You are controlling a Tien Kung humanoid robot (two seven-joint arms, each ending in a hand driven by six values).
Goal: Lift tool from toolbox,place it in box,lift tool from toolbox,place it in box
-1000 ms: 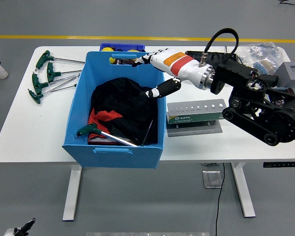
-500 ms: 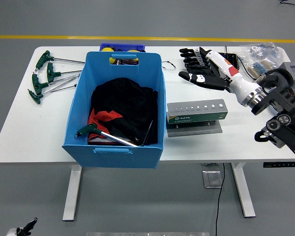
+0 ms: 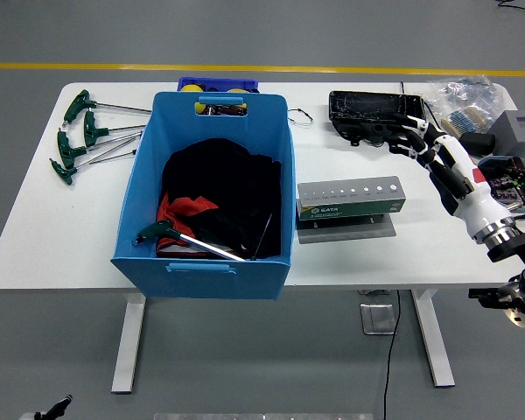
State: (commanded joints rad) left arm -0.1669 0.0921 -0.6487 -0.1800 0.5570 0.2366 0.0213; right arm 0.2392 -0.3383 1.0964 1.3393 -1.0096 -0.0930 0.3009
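A green-handled T-shaped hex key (image 3: 177, 236) with a long silver shaft lies inside a blue plastic bin (image 3: 206, 197), toward its 7 o'clock corner, the shaft slanting toward 4 o'clock. It rests on a heap of black cloth (image 3: 219, 188) with a red-and-black piece (image 3: 185, 208) showing beneath it; these fill most of the bin. The bin stands on a white counter (image 3: 35, 227), left of center.

At 9 o'clock from the bin, four more green-handled T-keys (image 3: 87, 136) lie loose on the counter, shafts pointing toward the bin. Just behind the bin, at 12 o'clock, a darker blue tray (image 3: 217, 85) shows yellow objects inside, mostly hidden.

At 3 o'clock from the bin sits a grey metal tool holder (image 3: 350, 203) with a row of holes on top and a green label on its front. Behind it, toward 1 o'clock, lies an open black case (image 3: 372, 114).

The right hand (image 3: 424, 144) hovers at the case's right end, its fingers (image 3: 402, 144) loosely spread and holding nothing. The white forearm runs off toward 4 o'clock.
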